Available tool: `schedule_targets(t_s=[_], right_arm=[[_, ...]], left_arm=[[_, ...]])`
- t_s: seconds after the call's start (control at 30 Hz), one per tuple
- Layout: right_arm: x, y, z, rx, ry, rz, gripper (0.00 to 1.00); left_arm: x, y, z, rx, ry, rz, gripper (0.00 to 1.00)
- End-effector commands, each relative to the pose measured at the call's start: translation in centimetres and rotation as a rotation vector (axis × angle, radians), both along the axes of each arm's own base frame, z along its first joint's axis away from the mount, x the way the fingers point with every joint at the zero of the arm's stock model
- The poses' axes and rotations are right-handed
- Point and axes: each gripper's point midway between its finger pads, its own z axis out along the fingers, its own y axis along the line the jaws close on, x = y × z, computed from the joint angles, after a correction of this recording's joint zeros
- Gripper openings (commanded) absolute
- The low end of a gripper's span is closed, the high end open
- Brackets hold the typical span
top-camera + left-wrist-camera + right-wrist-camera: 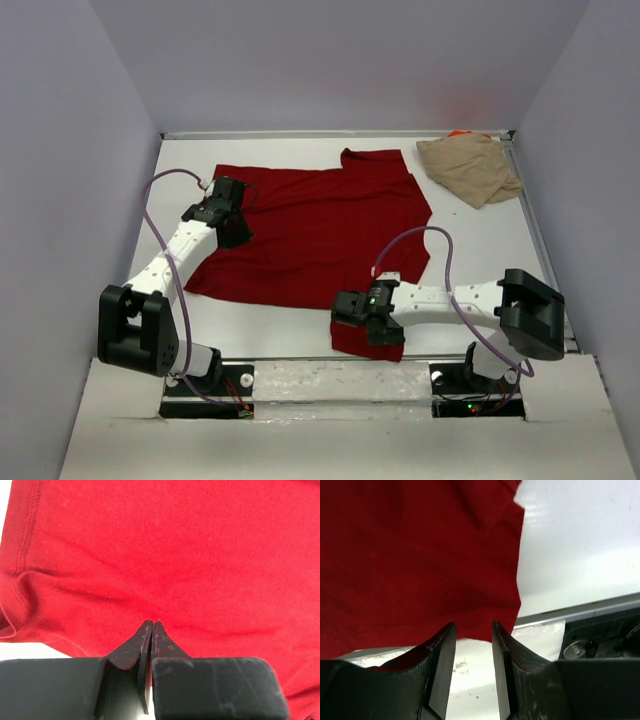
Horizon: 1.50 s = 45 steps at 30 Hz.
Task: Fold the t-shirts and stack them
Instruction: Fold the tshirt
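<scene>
A large dark red t-shirt (320,225) lies spread over the middle of the white table (490,250). My left gripper (226,205) sits over its left sleeve side. In the left wrist view the left gripper (152,623) is shut, tips above the red t-shirt (165,550), with nothing between them. My right gripper (352,312) is at the shirt's near right corner. In the right wrist view it (473,626) stands open, with the red hem (420,570) just beyond its tips and nothing between them. A crumpled tan t-shirt (470,168) lies back right, with an orange sliver (462,133) behind it.
Grey walls enclose the table on the left, the back and the right. A metal strip (330,378) and the two arm bases line the near edge. The right arm's dark mount (600,635) shows beside the table edge in the right wrist view.
</scene>
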Motion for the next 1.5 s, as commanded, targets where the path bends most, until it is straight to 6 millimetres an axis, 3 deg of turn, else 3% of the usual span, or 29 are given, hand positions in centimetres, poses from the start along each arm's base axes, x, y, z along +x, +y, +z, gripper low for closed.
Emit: schedule_targets(t_s=[0.0,0.33,0.47,0.67,0.83,0.97,1.47], right_arm=[[-1.4,-1.3,0.2,-0.029,-0.003,-0.089,0.41],[-2.7,0.1,-1.3,-0.068,0.004,-0.012,0.41],[-2.6,0.3,-1.3,0.009,-0.036,-0.042,0.41],[-1.3,-0.6,0.4,0.111,-0.143,-0.101,0.41],[-0.1,0.4,3.1,0.227,-0.219,-0.093,0.41],[-0.2,1.0,3.3,0.325,-0.221,-0.1,0.41],[-1.3,-1.9,2.0,0.476,-0.207,-0.268,0.41]], left_arm=[[0.3,-0.3,0.8,-0.009,-0.041,-0.041,0.11],[0.1,-0.1,0.6,0.007,-0.036,-0.054,0.11],[-0.1,0.0,0.6,0.01,-0.036,-0.05,0.11],[0.1,-0.2,0.7,0.002,-0.04,-0.056,0.11],[0.2,-0.6,0.4,-0.016,-0.034,-0.069,0.11],[0.2,-0.6,0.6,-0.013,-0.04,-0.075,0.11],[0.3,-1.0,0.0,-0.023,-0.027,-0.094,0.11]])
